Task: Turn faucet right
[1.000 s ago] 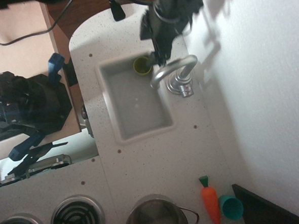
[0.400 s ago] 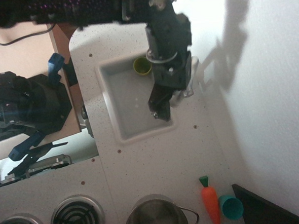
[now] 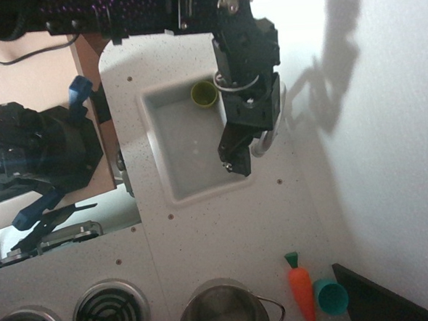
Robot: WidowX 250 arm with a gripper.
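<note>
The arm reaches down from the top and covers almost all of the faucet (image 3: 262, 143) at the sink's right rim. Only a sliver of silver metal shows beside the gripper body, and the spout's direction is hidden. My gripper (image 3: 235, 161) points down over the near right corner of the white sink (image 3: 171, 145). Its dark fingertips look close together, but I cannot tell whether they are shut or hold anything.
A green cup (image 3: 203, 94) sits in the sink's far corner. An orange toy carrot (image 3: 302, 290) and a teal cup (image 3: 330, 297) lie at the lower right, by a dark edge (image 3: 375, 303). A steel pot (image 3: 223, 310) and stove burners (image 3: 109, 312) are at the bottom.
One second ago the gripper was at the sink's far edge and the spout arched left over the sink. The arm has swept down over the faucet, which is now hidden.
</note>
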